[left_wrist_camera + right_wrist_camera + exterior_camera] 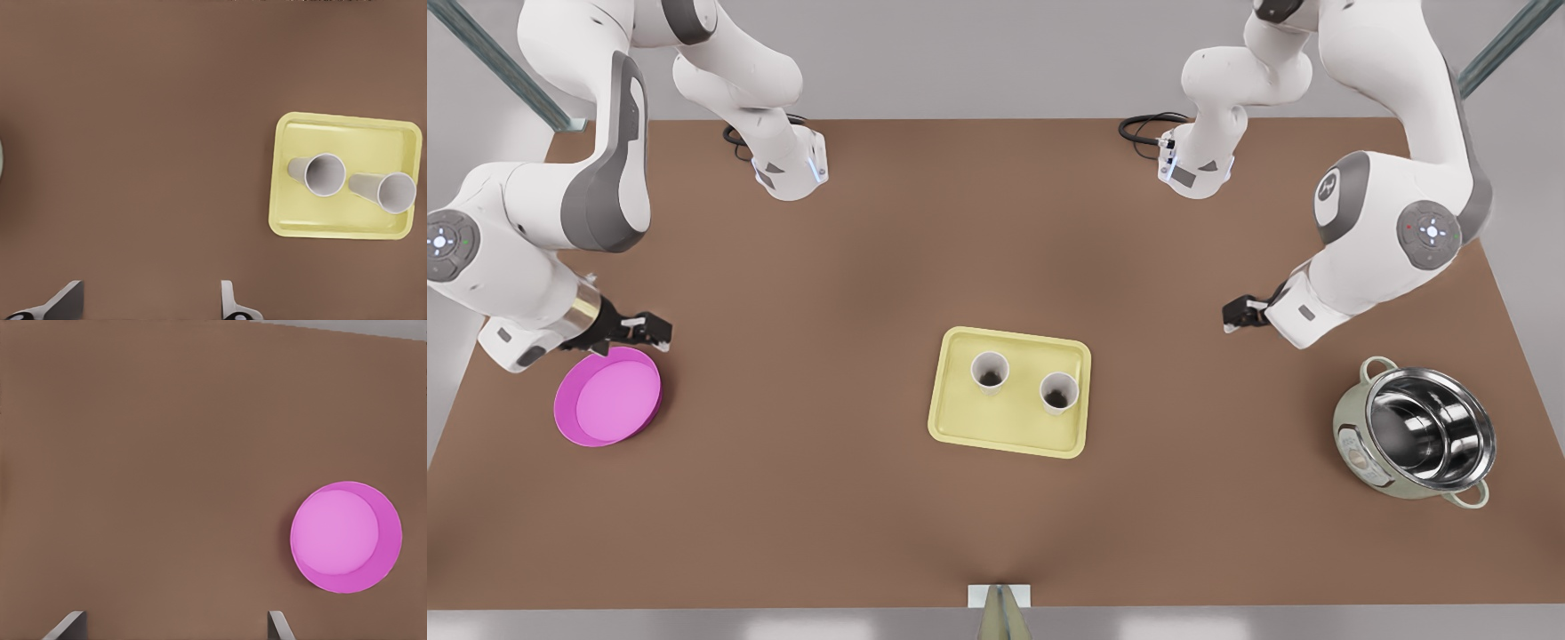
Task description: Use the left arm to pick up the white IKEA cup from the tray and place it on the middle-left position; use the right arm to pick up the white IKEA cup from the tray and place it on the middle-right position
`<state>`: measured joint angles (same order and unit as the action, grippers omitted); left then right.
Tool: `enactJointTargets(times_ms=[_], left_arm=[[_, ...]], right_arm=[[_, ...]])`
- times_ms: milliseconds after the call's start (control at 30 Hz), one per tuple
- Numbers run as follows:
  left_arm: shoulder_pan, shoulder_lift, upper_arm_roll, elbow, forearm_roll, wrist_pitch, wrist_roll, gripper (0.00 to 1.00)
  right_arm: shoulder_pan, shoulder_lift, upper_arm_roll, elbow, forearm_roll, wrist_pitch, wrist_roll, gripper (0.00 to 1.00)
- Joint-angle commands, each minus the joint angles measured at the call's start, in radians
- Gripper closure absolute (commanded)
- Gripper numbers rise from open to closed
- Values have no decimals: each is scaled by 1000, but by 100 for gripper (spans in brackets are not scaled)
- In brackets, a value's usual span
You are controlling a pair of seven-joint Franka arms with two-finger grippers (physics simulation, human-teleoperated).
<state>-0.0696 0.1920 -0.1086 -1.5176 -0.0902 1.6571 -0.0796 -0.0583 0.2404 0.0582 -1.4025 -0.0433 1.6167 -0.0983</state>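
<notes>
The pale yellow tray (1009, 436) lies mid-table and holds two upright white cups (989, 369) (1059, 392). In the left wrist view, the tray (343, 223) and both cups (325, 175) (395, 192) show ahead of my left gripper (150, 288). That gripper (1230, 317) hovers open and empty at the front view's right, well apart from the tray. My right gripper (660, 332) hovers open and empty at the front view's left, high over the tabletop, off to the side of the pink bowl. The right wrist view has its open gripper (176, 617) over bare tabletop.
A round pink bowl (609, 396) (347, 537) sits at the front view's left. A pale green pot with a steel inside (1414, 436) stands at the front view's right. Bare brown tabletop (809, 391) lies on both sides of the tray.
</notes>
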Motion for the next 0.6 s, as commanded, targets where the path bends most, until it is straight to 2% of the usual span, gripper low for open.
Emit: enactJointTargets(times_ms=[0,67,133,200,267,367,433,467,567], left_arm=[[-12,14,0,1,14,76,-8,0],[-21,20,-2,2,4,76,-19,0],[-114,72,-2,11,10,76,-153,0],[-205,179,-2,117,12,82,-333,0],[-294,288,-2,212,13,84,-457,0],[-260,340,6,185,20,133,-434,0],[-308,415,4,180,47,230,-463,0],[-326,452,4,186,52,288,-506,0],[-355,506,4,183,55,375,-539,0]], right_arm=[[0,-1,0,0,2,61,-69,0],[0,-1,2,0,2,75,-63,0],[8,-1,9,0,0,75,-47,0],[72,22,17,-1,0,75,0,0],[229,71,26,-1,0,75,241,0],[356,174,38,5,-9,161,564,0],[451,270,38,7,-17,279,738,0],[480,313,37,7,-90,302,795,0],[571,399,37,7,-93,384,1003,0]])
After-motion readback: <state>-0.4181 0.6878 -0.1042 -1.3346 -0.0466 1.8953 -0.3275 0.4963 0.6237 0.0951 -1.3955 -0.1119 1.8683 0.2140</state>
